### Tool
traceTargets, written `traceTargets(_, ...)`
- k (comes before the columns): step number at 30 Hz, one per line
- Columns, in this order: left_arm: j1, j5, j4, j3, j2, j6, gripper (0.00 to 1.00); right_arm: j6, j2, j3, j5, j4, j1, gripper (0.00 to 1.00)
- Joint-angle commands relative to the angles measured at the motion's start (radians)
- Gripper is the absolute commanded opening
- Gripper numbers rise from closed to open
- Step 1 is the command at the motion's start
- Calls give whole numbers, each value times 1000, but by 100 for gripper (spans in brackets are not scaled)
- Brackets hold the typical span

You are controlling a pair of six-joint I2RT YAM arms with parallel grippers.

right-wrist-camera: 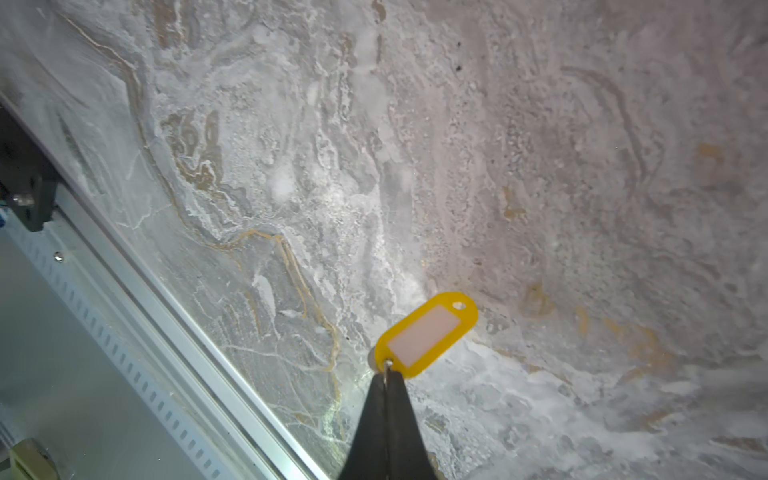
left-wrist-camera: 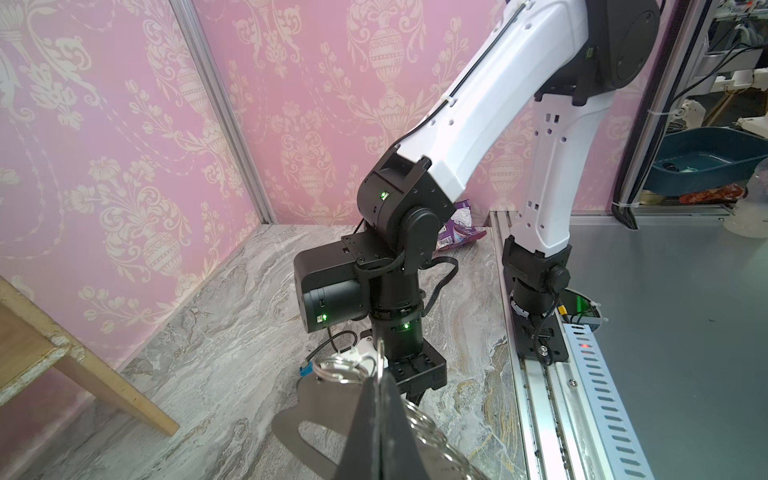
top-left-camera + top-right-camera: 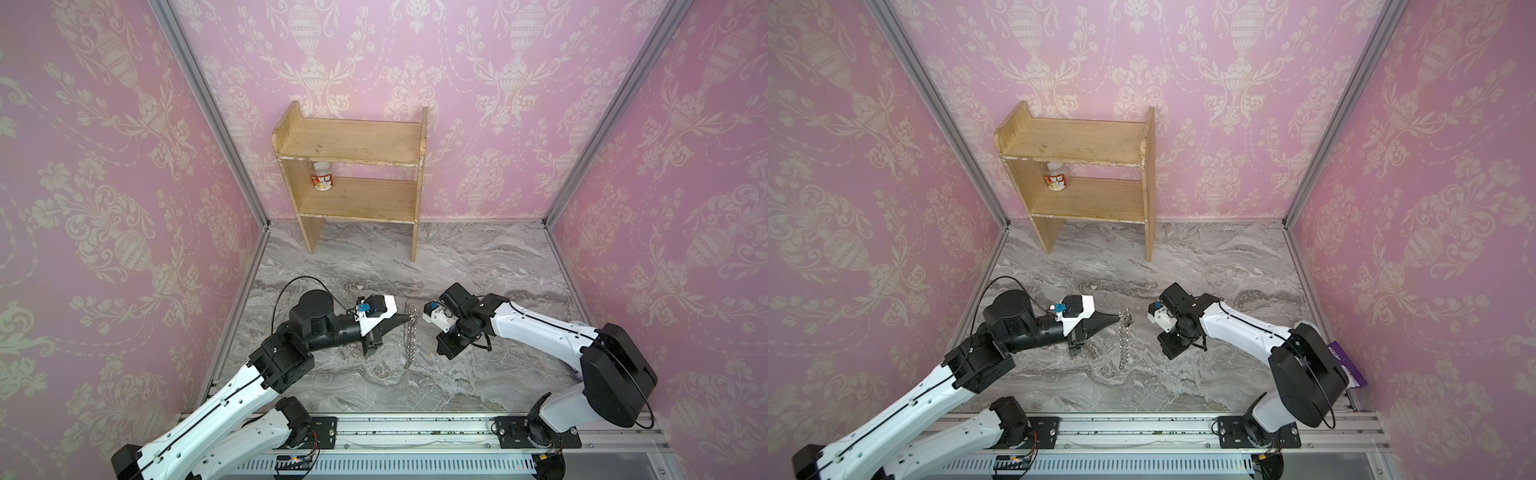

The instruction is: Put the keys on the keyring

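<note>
The keyring [image 2: 328,405], a flat grey plate with a handle slot and a row of metal split rings, hangs on edge in front of my left gripper [image 2: 379,370], which is shut on one of its end rings. Both top views show the keyring edge-on [image 3: 408,340] [image 3: 1124,345] at the tip of the left gripper [image 3: 409,318] [image 3: 1119,319]. My right gripper [image 1: 388,370] is shut on the small metal loop of a yellow key [image 1: 428,334] tag with a pale label window, just above the marble floor. In both top views its fingers point down, hidden beneath the wrist.
A wooden shelf [image 3: 353,174] with a small jar [image 3: 322,176] on its lower board stands against the back wall. A purple packet [image 3: 1350,365] lies at the right wall. An aluminium rail [image 3: 415,432] runs along the front. Pink walls close in three sides.
</note>
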Motion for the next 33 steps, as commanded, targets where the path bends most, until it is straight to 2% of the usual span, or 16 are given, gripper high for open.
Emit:
traceTargets(1, 7, -27, 1, -17, -18, 9, 0, 89, 15, -44, 105, 83, 11, 0)
traceTargets(4, 6, -23, 4, -21, -14, 10, 0, 107, 28, -42, 138, 104, 23, 0)
traceTargets(7, 7, -22, 8, -25, -12, 9, 0, 115, 53, -27, 160, 86, 26, 7)
traceTargets(10, 6, -23, 8, -24, -15, 9, 0, 148, 39, -38, 193, 89, 26, 36)
traceTargets(13, 6, -23, 9, -26, -19, 5, 0, 191, -36, -78, 230, 129, 26, 51)
traceTargets(16, 6, -22, 14, -29, -21, -2, 0, 218, -95, -104, 236, 145, 26, 50)
traceTargets(20, 7, -17, 26, -34, -18, -6, 0, 234, -134, -150, 177, 177, 28, 36)
traceTargets(21, 6, -15, 27, -34, -16, -7, 0, 240, -143, -163, 181, 183, 34, 36)
traceTargets(24, 6, -12, 32, -35, -15, -9, 0, 261, -163, -214, 201, 217, 48, 37)
traceTargets(27, 7, -10, 41, -40, -14, -13, 0, 315, -205, -296, 237, 324, 74, 42)
traceTargets(33, 7, -12, 47, -45, -18, -18, 0, 352, -330, -468, 377, 553, 141, 44)
